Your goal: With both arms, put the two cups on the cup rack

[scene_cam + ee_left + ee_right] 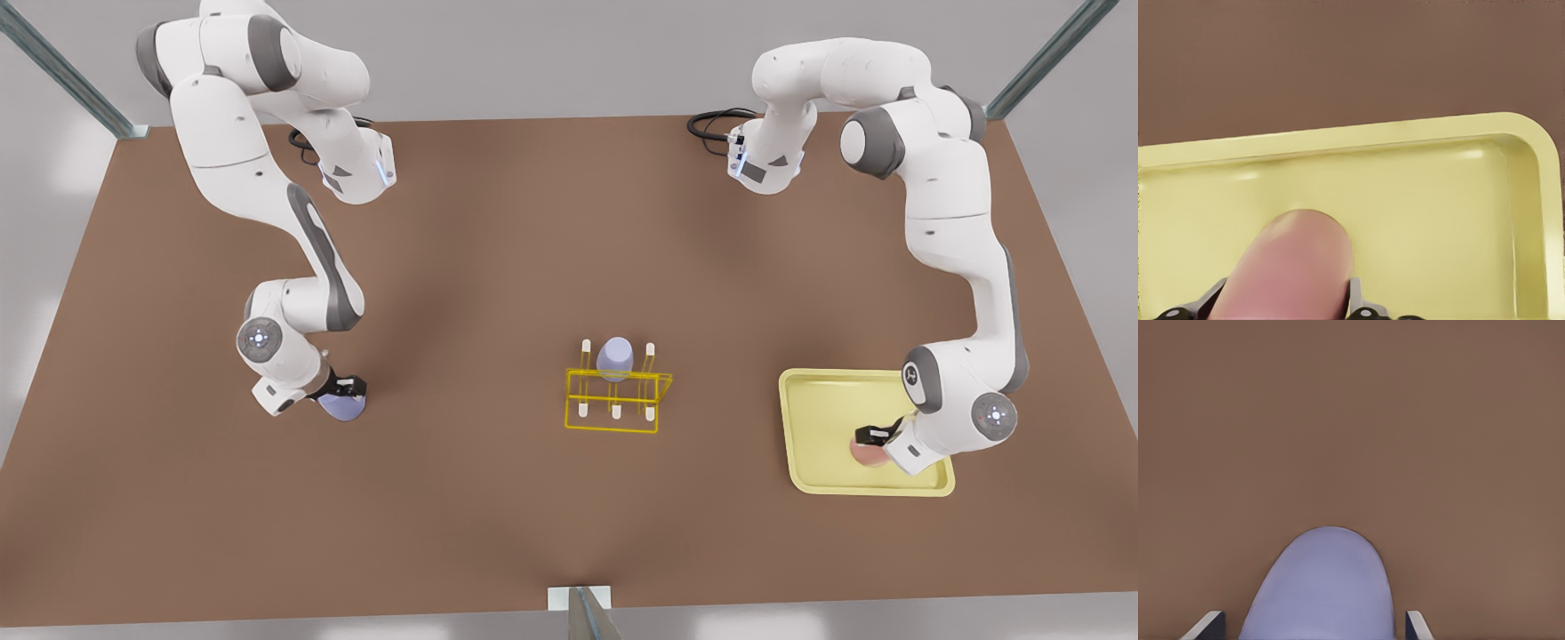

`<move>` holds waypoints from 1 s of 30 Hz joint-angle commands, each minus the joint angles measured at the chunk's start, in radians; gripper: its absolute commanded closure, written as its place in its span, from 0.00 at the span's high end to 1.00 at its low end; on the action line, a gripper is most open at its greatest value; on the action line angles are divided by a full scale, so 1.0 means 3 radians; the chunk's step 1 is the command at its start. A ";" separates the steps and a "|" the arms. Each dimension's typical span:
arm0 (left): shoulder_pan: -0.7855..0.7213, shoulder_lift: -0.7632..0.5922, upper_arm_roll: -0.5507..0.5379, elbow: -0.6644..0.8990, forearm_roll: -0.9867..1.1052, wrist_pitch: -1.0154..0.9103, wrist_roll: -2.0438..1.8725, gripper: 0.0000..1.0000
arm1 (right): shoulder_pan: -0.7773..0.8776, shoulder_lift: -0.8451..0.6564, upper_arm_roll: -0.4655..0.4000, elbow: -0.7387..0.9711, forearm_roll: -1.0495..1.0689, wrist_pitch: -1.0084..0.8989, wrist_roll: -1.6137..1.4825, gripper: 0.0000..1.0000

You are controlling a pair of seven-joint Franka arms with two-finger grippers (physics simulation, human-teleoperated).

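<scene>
The pink cup [864,452] [1291,267] is in the pale-yellow tray [827,418] [1438,200] at the front view's right. My left gripper [871,441] [1286,305] is shut on it, both fingers pressed against its sides. At the front view's left a lavender cup [341,407] [1321,587] stands on the brown table. My right gripper [347,393] [1313,628] straddles that cup, open, with a small gap on each side. The yellow wire cup rack [615,402] stands mid-table, and another lavender cup [614,357] sits upside down on one of its back pegs.
The brown table [498,267] stretches wide between both arms. The tray's raised rim [1338,137] runs close beyond the pink cup. Black cables [711,120] lie near the arm bases at the back. A metal post [582,609] stands at the table's front edge.
</scene>
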 commanded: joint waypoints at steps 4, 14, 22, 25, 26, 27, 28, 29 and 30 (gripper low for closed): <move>0.0000 -0.0021 -0.0005 0.0001 -0.0001 -0.0003 -0.0024 0.89 | -0.0005 0.0049 0.0000 0.0013 0.0006 0.0050 -0.0095 1.00; -0.0031 0.0030 -0.0010 0.0006 0.0004 -0.0003 -0.0045 0.82 | -0.0005 0.0100 -0.0005 0.0049 0.0001 0.0040 -0.0126 0.97; -0.0057 -0.0046 -0.0015 0.0006 -0.0006 -0.0013 -0.0167 0.82 | -0.0015 0.0105 -0.0005 0.0120 0.0006 0.0009 -0.0167 0.89; -0.0184 -0.0281 -0.0020 -0.0004 -0.0011 -0.0478 -0.0479 0.82 | -0.0020 0.0100 -0.0005 0.0120 0.0006 -0.0001 -0.0197 0.86; -0.0297 -0.0327 -0.0020 0.0006 -0.0006 -0.0621 -0.0719 0.82 | -0.0020 0.0105 -0.0005 0.0120 0.0006 -0.0001 -0.0213 0.86; -0.0368 -0.0338 -0.0020 0.0036 -0.0006 -0.0713 -0.0816 0.82 | -0.0020 0.0111 -0.0005 0.0120 0.0006 -0.0001 -0.0213 0.86; -0.0455 -0.0338 -0.0061 0.0134 -0.0001 -0.0862 -0.1092 0.82 | -0.0020 0.0121 -0.0005 0.0100 0.0006 -0.0001 -0.0213 0.86; -0.0506 -0.0338 -0.0219 0.0180 0.0004 -0.0862 -0.1429 0.83 | -0.0015 0.0126 -0.0005 0.0079 0.0001 -0.0001 -0.0218 0.86; -0.0542 -0.0333 -0.0392 0.0236 0.0004 -0.0862 -0.1782 0.83 | -0.0015 0.0126 -0.0005 0.0069 0.0001 -0.0001 -0.0238 0.86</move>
